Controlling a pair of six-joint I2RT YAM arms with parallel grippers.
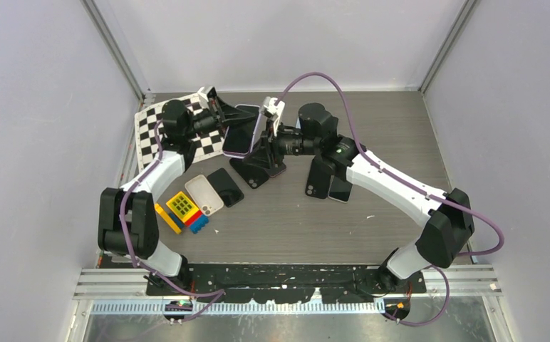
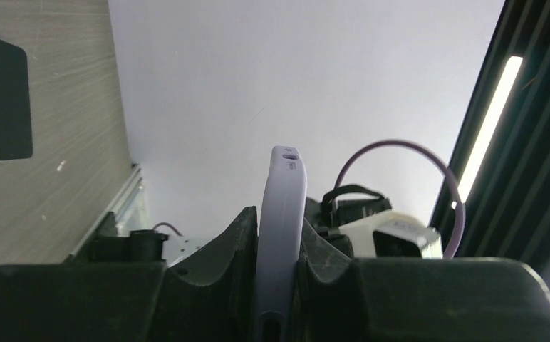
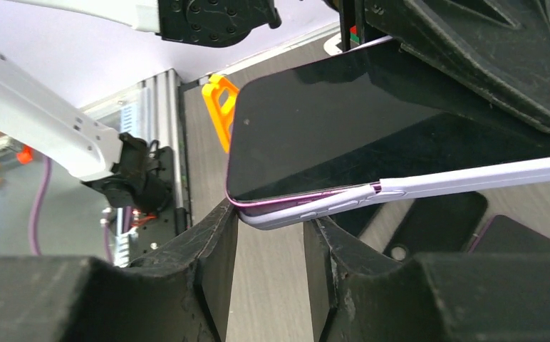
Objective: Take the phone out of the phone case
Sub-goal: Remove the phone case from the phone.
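From above: reaching in with both arms over the far middle of the counter (image 1: 393, 121), lifted clear of it. Between them, the phone (image 1: 238, 141) in its lilac case (image 1: 259, 127), screen tilted up, with the left tool (image 1: 226, 125) at its far end and the right tool (image 1: 266, 146) at its near corner. On the counter below and nearer: several loose phones (image 1: 226, 187), a white case (image 1: 204, 194), coloured blocks (image 1: 181, 209). At the far-left corner, a checkerboard (image 1: 147, 132).

Left wrist: clamped tight on the case (image 2: 281, 228), seen edge-on and upright between the two black fingers (image 2: 219, 263), both pressing its faces. Behind, a purple cable (image 2: 400, 153) looping; at upper left, a dark phone (image 2: 5, 96) flat on the counter.

Right wrist: jaws apart, one finger (image 3: 211, 249) at each side of the phone's (image 3: 329, 121) lower corner. Cannot tell whether pinching or merely flanking it. At that corner, pink phone rim showing above the case (image 3: 457, 178) lip; farther along, case still around the edge. Phone still in the case overall.
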